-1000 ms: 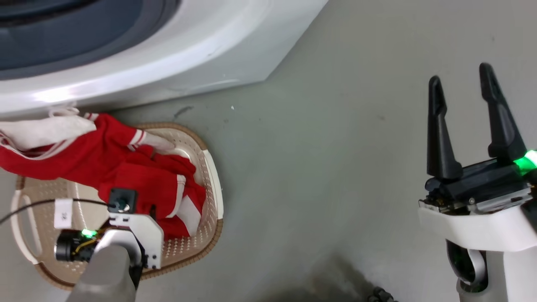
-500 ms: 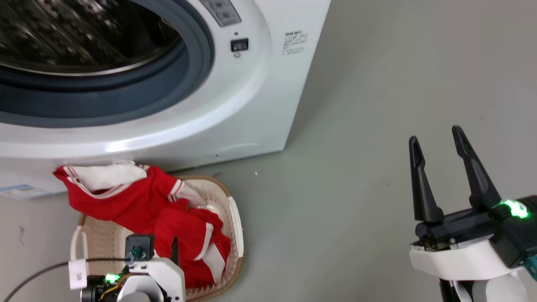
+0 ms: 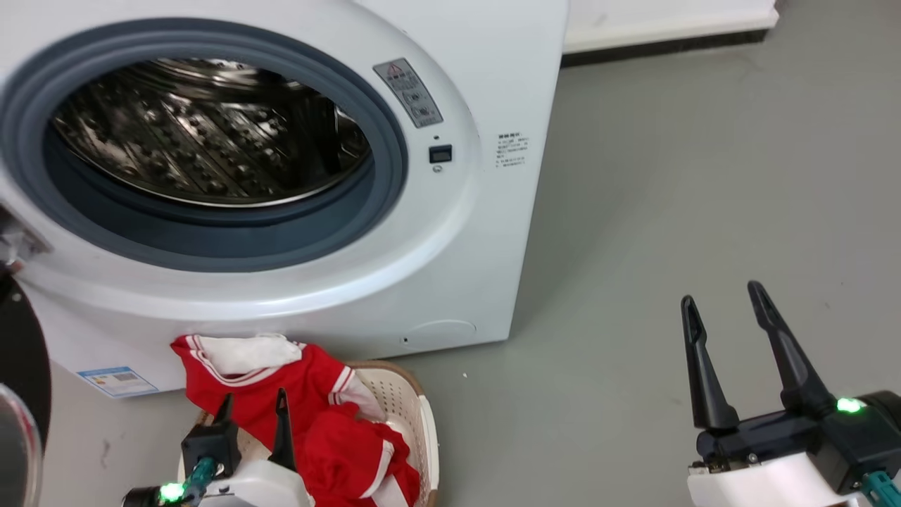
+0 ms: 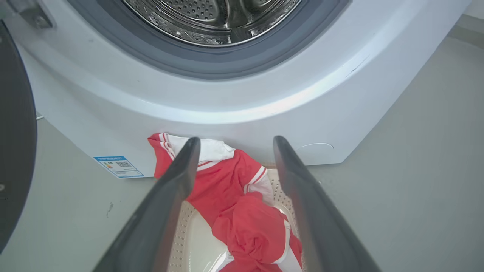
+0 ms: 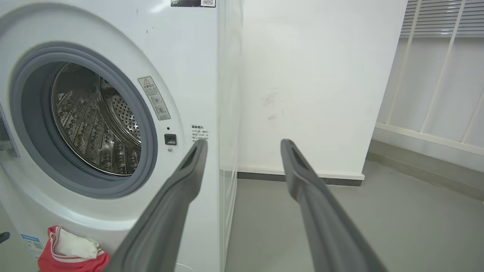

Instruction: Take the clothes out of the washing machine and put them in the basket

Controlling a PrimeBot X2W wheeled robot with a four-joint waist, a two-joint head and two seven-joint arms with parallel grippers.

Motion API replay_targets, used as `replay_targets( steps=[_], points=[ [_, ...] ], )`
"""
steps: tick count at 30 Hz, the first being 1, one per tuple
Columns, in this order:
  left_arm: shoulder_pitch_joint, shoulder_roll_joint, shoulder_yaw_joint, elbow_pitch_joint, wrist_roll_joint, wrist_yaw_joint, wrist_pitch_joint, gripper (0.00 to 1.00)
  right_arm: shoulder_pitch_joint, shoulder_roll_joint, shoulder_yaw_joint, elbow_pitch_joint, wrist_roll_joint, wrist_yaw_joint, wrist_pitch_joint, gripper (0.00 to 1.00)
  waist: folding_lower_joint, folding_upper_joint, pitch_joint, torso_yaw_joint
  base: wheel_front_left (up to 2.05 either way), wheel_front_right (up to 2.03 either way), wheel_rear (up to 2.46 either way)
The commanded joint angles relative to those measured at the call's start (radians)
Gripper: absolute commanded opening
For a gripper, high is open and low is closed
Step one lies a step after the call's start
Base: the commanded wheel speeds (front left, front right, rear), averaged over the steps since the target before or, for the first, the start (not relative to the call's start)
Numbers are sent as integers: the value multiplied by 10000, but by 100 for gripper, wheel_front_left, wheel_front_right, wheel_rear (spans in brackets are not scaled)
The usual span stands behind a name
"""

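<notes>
The washing machine (image 3: 450, 232) stands with its door open, and the steel drum (image 3: 211, 134) shows bare metal. Red clothes (image 3: 331, 422) with white trim lie heaped in the cream basket (image 3: 422, 429) on the floor against the machine's front; one garment hangs over the far rim. My left gripper (image 3: 253, 407) hovers open just above the pile and holds nothing. In the left wrist view the clothes (image 4: 234, 189) and basket (image 4: 189, 234) lie between the spread fingers of the left gripper (image 4: 235, 140). My right gripper (image 3: 721, 296) is open and empty over the floor at the right.
The dark open door (image 3: 21, 352) hangs at the far left, close to my left arm. Grey floor (image 3: 669, 176) spreads to the right of the machine. A white wall (image 5: 310, 75) with a dark skirting stands behind, and white railings (image 5: 435, 75) are at the far right.
The head camera has tilted up, so the machine's opening came into view. My left gripper has risen off the clothes, its open fingers now showing. The right gripper stays open.
</notes>
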State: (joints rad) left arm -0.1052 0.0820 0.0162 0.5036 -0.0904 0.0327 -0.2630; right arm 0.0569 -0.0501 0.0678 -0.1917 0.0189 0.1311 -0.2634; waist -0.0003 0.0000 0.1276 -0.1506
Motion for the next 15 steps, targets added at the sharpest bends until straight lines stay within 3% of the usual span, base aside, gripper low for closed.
replay_targets(
  steps=[1, 15],
  points=[
    [237, -60, 75, -374, 90, 49, -23, 100, 195, -2, -33, 44, -14, -9, -19, 100, 3, 0, -362, 191, 0, 0, 0],
    [1909, -305, 191, -3906, 290, 354, -24, 100, 946, -1, -440, 179, 144, -7, -18, 100, 3, 0, -1260, 535, 0, 0, 0]
  ],
)
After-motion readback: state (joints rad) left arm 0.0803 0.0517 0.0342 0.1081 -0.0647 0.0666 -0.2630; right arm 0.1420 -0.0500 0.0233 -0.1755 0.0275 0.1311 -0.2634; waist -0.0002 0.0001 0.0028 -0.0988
